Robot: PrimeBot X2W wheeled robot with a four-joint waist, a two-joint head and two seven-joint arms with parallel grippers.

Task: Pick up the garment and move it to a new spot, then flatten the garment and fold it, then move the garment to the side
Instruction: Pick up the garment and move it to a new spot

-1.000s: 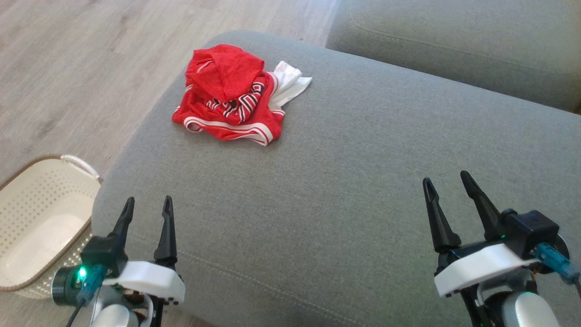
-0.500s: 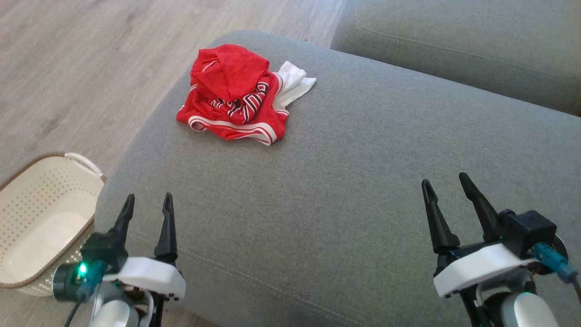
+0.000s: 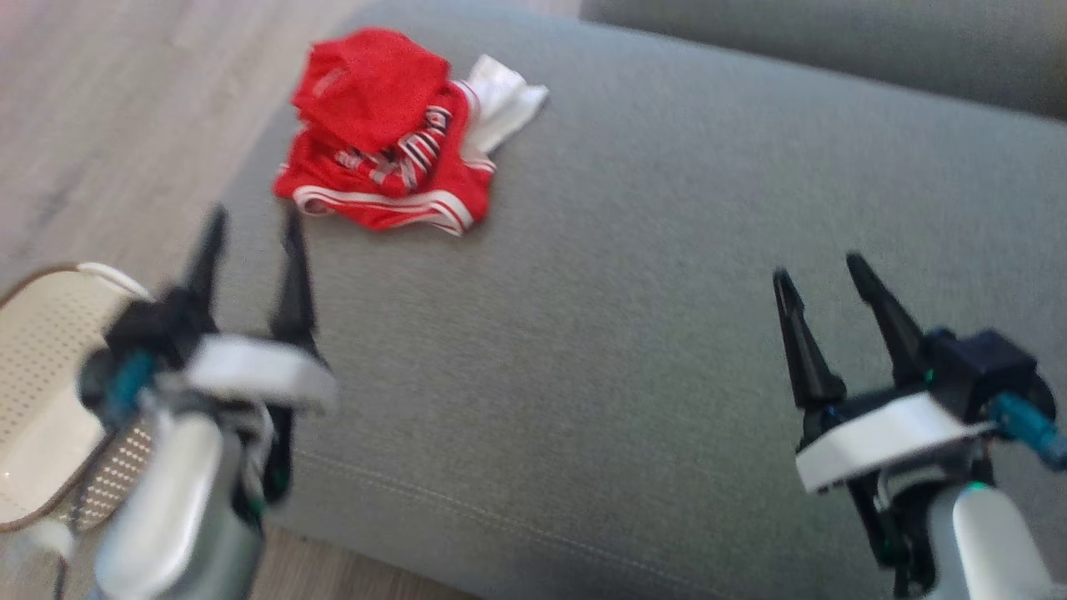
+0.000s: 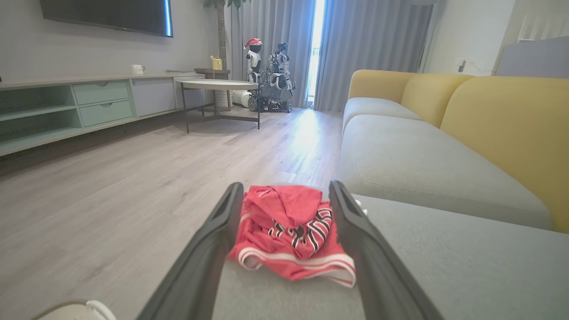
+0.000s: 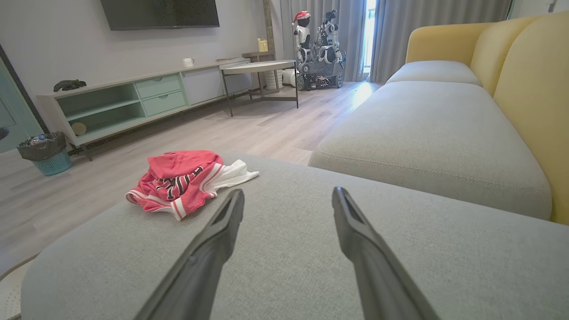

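**Both tools wide open and empty; garment heaped at far left corner of the near sofa cushion**

Counts, big to small:
- 1 wood floor [image 3: 100, 108], left of the sofa.
- 1 sofa [image 5: 524, 89], grey seats and yellow backs. The head view has 2 seat cushions: near cushion [image 3: 667, 333] under both tools, far cushion [image 3: 834, 42] behind it.
- 1 white perforated basket [image 3: 42, 375] on the floor, just beside the near cushion's left edge and next to the left tool.
- 1 garment [image 3: 375, 142], red with white-striped trim, in a crumpled heap. It sits on the near cushion at its far left corner, close to the edge by the floor.
- 2 tools. Left tool [image 3: 252, 221] is blurred in the head view, fingers spread wide, holding nothing. Right tool [image 3: 817, 268] is sharp, fingers spread wide, holding nothing, over bare cushion.

Garment vs tools:
- It lies ahead of the left tool and a bit to its right, near but apart.
- The left wrist view frames it between the two fingers [image 4: 200, 253].
- It is well apart from the right tool, ahead and far to its left.

Orientation:
- The long axis runs roughly left-right across the head view, slightly tilted.
- The striped hem faces the robot.
- A white piece sticks out at the far right end, toward the far cushion.
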